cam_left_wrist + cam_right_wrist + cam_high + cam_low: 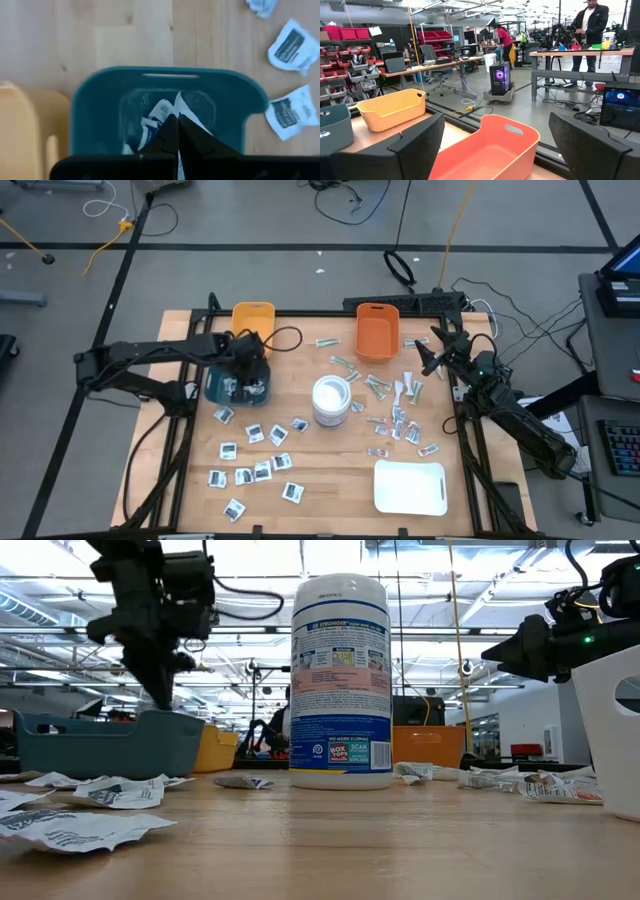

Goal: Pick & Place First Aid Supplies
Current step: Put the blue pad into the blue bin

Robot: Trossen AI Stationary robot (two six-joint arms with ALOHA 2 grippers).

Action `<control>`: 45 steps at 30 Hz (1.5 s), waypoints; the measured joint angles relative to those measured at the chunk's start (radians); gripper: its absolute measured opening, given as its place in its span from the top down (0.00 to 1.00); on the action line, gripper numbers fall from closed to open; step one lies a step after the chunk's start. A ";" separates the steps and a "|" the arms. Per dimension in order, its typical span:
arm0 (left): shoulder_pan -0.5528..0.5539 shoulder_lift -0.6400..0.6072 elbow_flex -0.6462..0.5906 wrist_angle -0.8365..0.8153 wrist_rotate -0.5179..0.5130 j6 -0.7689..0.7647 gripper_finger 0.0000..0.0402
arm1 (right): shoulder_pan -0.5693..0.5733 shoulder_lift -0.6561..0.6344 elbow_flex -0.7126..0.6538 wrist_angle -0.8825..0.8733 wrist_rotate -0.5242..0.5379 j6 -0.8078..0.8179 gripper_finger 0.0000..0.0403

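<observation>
High view: left gripper (243, 367) hangs over the teal bin (214, 389) at the left rear of the worktop (330, 470); the yellow bin (253, 319) sits just behind it. White square packets with dark centres (262, 470) lie scattered over the left front of the worktop. A white canister (331, 400) stands at mid-worktop. The orange bin (377, 331) sits right of centre at the rear, with pale-green strips (347, 366) between it and the canister. White-and-red sachets (404, 425) lie right of the canister. A white tray (410, 487) is at the right front. The right gripper (432, 348) is raised near the orange bin's right side.

Low view: the canister label is partly legible, "STRONGER" near the top, a "BOX TOPS" mark and "SCAN" near the base; the finer print cannot be made out. The high view shows its lid and part of its side, but no legible print.

Left wrist view: the left fingers (165, 137) are closed together, pinching a white packet (184, 111) over the teal bin's interior, where other packets (156, 114) already lie. Neither the high nor the low view shows this grip.

Right wrist view: the right fingers (420, 140) stand wide apart, holding nothing, with the orange bin's open mouth between them. Beyond the worktop, people stand at benches in the room.
</observation>
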 joint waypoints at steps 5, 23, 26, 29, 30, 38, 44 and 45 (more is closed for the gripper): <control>-0.021 0.008 -0.070 0.010 -0.001 0.000 1.00 | 0.000 0.000 0.000 0.000 0.000 0.000 0.11; -0.074 0.008 -0.001 -0.043 -0.107 -0.113 0.44 | 0.000 0.000 0.000 0.000 0.000 0.000 0.11; -0.107 0.008 0.056 -0.090 -0.133 -0.153 0.33 | 0.000 0.000 0.000 0.000 0.000 0.000 0.11; -0.159 0.008 0.110 -0.133 -0.135 -0.214 0.26 | 0.000 0.000 0.000 -0.001 0.000 0.000 0.11; -0.181 0.008 0.124 -0.143 -0.135 -0.232 0.24 | 0.000 0.000 0.000 0.000 0.000 0.000 0.11; -0.366 0.080 0.232 -0.163 -0.154 -0.403 0.21 | 0.000 0.000 0.000 0.000 0.000 0.000 0.11; -0.463 0.190 0.308 -0.134 -0.159 -0.463 0.20 | 0.000 0.000 0.000 -0.001 0.000 0.000 0.11; -0.475 0.206 0.313 -0.115 -0.159 -0.482 0.20 | 0.000 0.000 0.000 -0.001 0.000 0.000 0.11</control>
